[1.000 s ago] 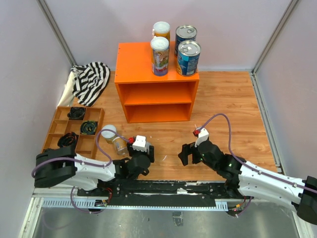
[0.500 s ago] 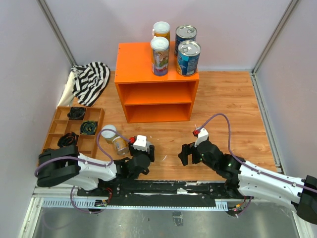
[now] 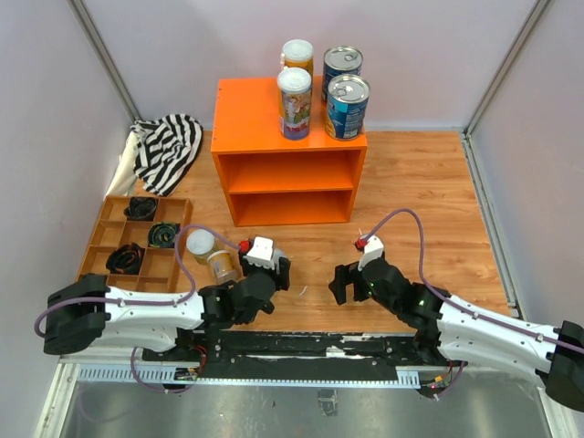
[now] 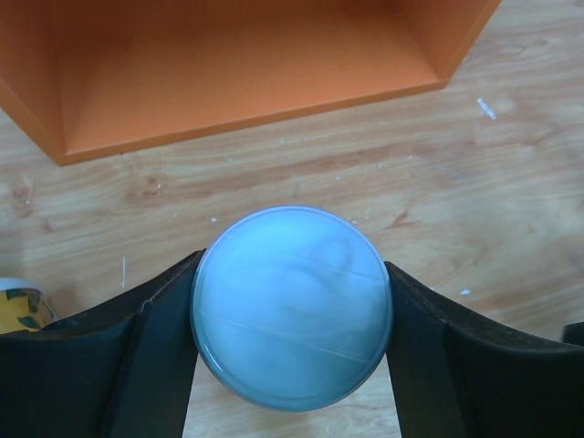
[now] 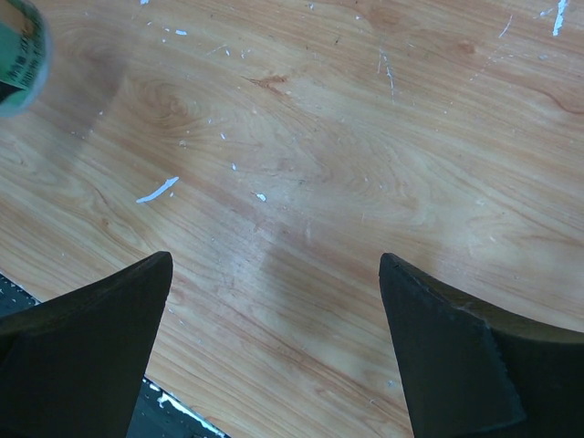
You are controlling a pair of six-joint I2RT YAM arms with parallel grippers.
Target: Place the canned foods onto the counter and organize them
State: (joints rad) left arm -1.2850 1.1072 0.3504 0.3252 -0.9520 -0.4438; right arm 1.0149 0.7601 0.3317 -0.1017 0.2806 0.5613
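Observation:
The orange counter (image 3: 248, 109) stands at the back; its lower shelf shows in the left wrist view (image 4: 228, 64). On its top stand two slim colourful cans (image 3: 295, 103) and two wide blue cans (image 3: 348, 107). My left gripper (image 3: 276, 274) (image 4: 292, 306) is shut on a small can with a whitish lid (image 4: 292, 306), held over the wood floor in front of the counter. Two more small yellowish cans (image 3: 200, 243) (image 3: 222, 265) sit left of it. My right gripper (image 3: 351, 283) (image 5: 274, 310) is open and empty above the floor.
A low brown compartmented tray (image 3: 109, 233) with dark items lies at the left. A striped cloth (image 3: 167, 146) lies behind it. Purple walls close in the sides and back. The arms' rail (image 3: 301, 347) runs along the near edge.
My left arm has risen a little with the small can in its jaws. The right arm has stayed still.

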